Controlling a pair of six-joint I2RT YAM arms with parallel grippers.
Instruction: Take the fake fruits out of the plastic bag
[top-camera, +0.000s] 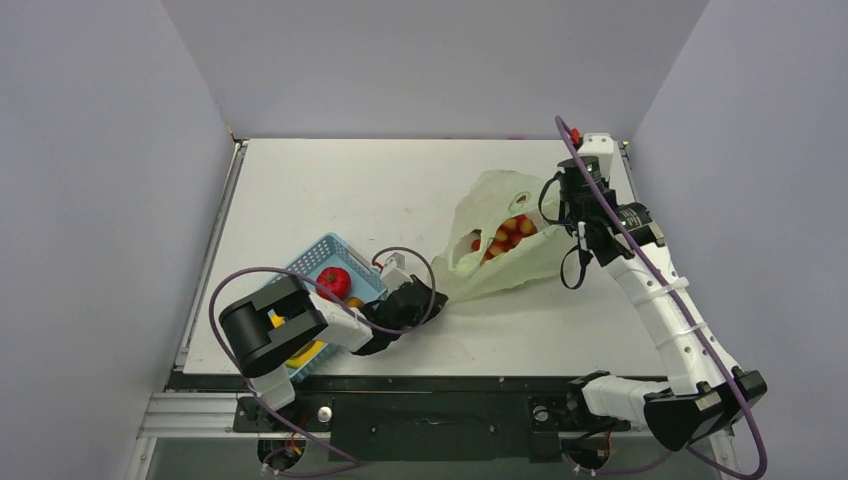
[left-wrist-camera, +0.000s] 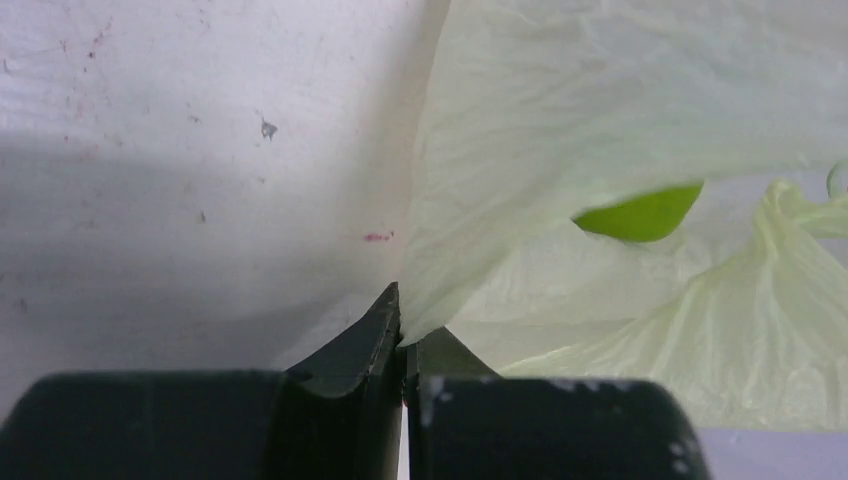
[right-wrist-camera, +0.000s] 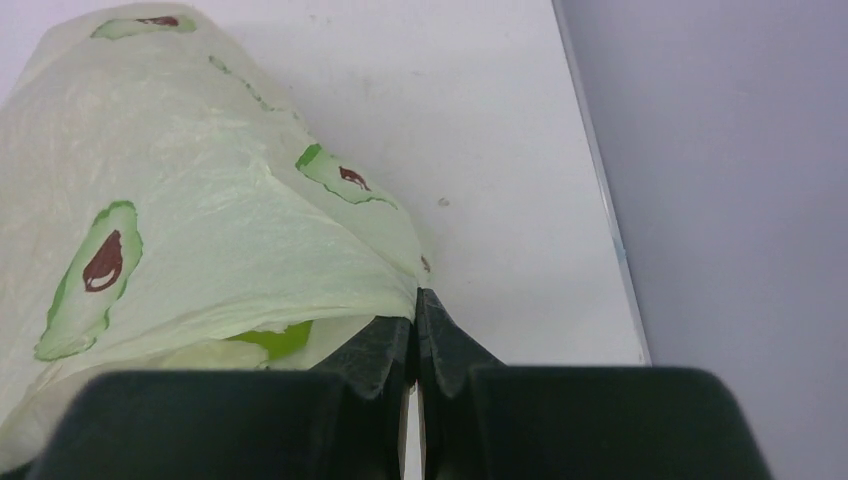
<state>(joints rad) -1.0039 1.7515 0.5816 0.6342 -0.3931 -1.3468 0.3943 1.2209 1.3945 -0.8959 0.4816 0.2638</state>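
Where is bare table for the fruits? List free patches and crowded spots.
Free: the far-left stretch of the white table, bordered by the blue lattice plastic basket, the far edge and the translucent pale green plastic bag; also the near strip between the left gripper and the right arm. Crowded: the near-left corner with basket and left arm, and the right edge by the right gripper.

A white table (top-camera: 330, 190) fills the middle of the scene, closed in by plain grey-lavender walls (top-camera: 110, 200) on the left, back and right. A metal rail (top-camera: 215, 260) runs along the table's left edge. Near the front left corner stands a blue lattice basket (top-camera: 318, 247), partly covered. In it lies a glossy red tomato (top-camera: 334, 282), with an orange fruit (top-camera: 354, 302) just beside it and yellow bananas (top-camera: 303, 353) at the near end. Up close, the tabletop (left-wrist-camera: 150, 150) shows a small red smear (left-wrist-camera: 377, 237) and a dark speck (left-wrist-camera: 268, 128).
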